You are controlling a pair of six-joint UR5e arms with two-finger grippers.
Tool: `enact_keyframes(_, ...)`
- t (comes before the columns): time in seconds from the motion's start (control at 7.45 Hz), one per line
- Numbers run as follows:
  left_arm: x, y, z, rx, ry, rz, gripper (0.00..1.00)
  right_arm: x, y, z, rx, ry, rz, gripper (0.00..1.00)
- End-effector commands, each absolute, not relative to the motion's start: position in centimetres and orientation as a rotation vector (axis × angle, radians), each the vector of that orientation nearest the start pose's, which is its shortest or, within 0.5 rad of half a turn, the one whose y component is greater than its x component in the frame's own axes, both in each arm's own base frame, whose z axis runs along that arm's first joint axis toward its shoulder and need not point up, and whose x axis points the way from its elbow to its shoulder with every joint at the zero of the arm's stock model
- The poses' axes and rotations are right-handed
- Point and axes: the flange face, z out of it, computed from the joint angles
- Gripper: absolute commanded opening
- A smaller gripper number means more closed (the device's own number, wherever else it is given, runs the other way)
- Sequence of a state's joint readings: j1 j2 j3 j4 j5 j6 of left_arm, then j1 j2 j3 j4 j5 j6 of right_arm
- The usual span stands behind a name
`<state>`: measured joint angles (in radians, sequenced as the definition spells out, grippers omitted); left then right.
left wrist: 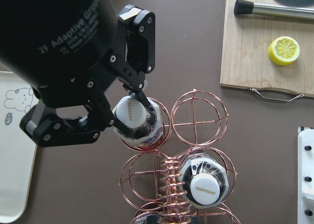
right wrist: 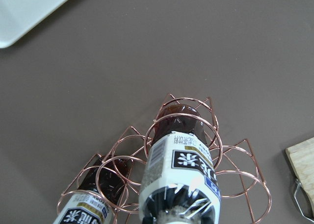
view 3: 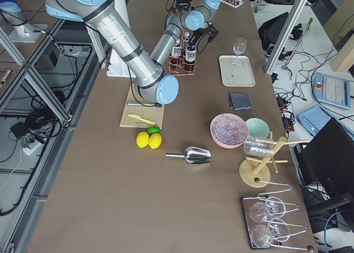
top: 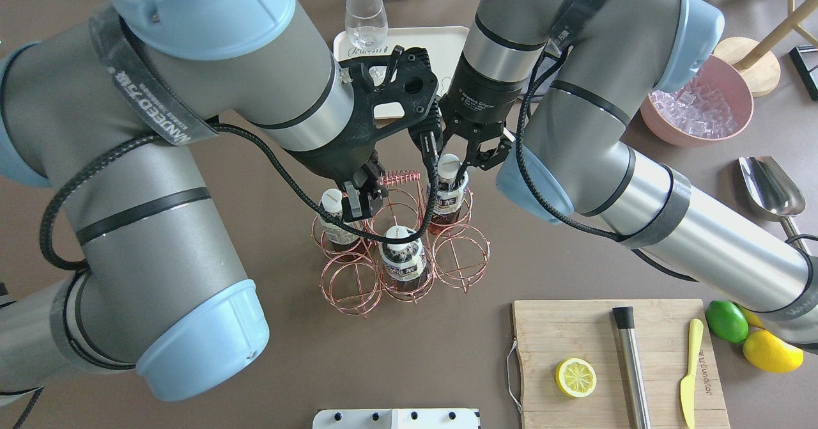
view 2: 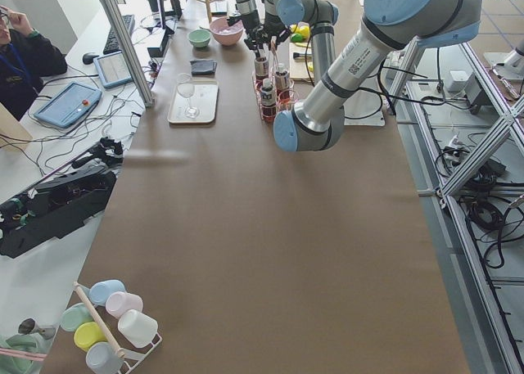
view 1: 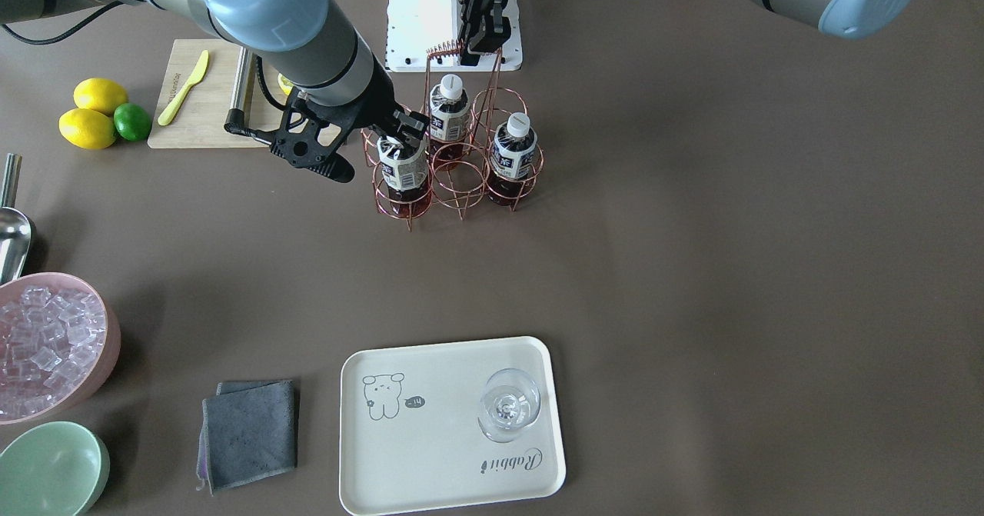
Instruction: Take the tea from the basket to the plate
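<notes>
The rose-gold wire basket (view 1: 461, 185) holds three tea bottles. My right gripper (view 1: 400, 133) is shut on the neck of one tea bottle (view 1: 403, 171), which still stands in its ring cell. The left wrist view shows its fingers (left wrist: 142, 94) clamped beside that bottle's white cap (left wrist: 128, 113). My left gripper (view 1: 478, 43) is shut on the basket's coiled handle (view 1: 444, 48), also in the overhead view (top: 399, 178). The other two bottles (view 1: 448, 116) (view 1: 513, 154) stand in their cells. The cream plate (view 1: 430, 454) lies apart at the front.
A wine glass (view 1: 509, 412) stands on the plate's right half. A grey cloth (view 1: 250, 433), a pink ice bowl (view 1: 54, 343) and a mint bowl (view 1: 50, 470) lie near it. A cutting board (top: 575, 333) holds a lemon half, a muddler and a yellow knife.
</notes>
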<state>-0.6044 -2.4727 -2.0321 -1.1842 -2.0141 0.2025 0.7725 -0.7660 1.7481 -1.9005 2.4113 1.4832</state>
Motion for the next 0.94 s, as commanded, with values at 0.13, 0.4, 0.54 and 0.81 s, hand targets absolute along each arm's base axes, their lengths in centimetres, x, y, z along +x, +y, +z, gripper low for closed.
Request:
enact_keyframes(0.13,39.6,-38.2,1.0,0.799,0.796,1.272,0.00,-36.4,-51.1,8.4,-0.553,-0.935,0.407,0.00)
enact_keyframes(0.4,39.8,-37.9,0.9,0.798,0.800,1.276,0.00,-33.0,-53.4,7.3,-0.573,-0.952,0.465,0.00)
enact_keyframes(0.54,39.8,-37.9,0.9,0.798,0.800,1.276,0.00,-33.2,-54.9,7.7,-0.565,-0.936,0.491,0.00)
enact_keyframes(0.81,39.2,-37.7,0.7,0.812,0.801,1.273,0.00,-33.6,-63.1,7.0,-0.552,-0.897,0.507,0.00)
